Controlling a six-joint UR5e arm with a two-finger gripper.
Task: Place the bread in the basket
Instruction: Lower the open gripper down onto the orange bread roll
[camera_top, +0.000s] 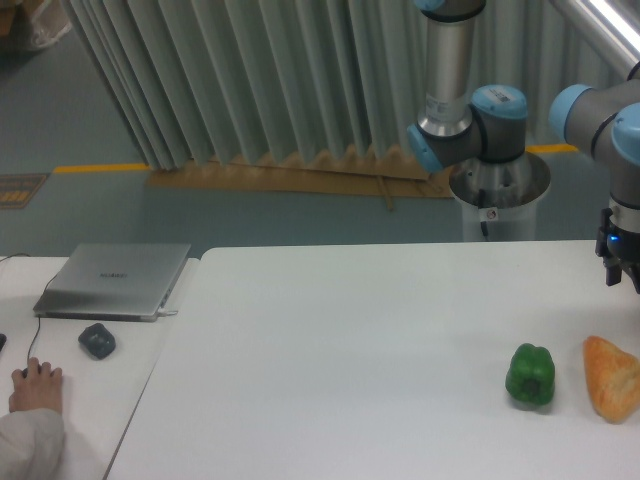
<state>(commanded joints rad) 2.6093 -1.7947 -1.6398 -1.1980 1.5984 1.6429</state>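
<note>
The bread (612, 377), an orange-golden crusty loaf, lies on the white table (350, 350) at the far right, partly cut off by the frame edge. My gripper (623, 272) hangs at the right edge of the view, above and behind the bread and apart from it. It is partly cut off, and its fingers are open. Nothing shows between them. No basket is in view.
A glossy green bell pepper (530, 376) stands just left of the bread. On a second table at the left are a closed silver laptop (115, 280), a small dark object (97, 341) and a person's hand (35, 385).
</note>
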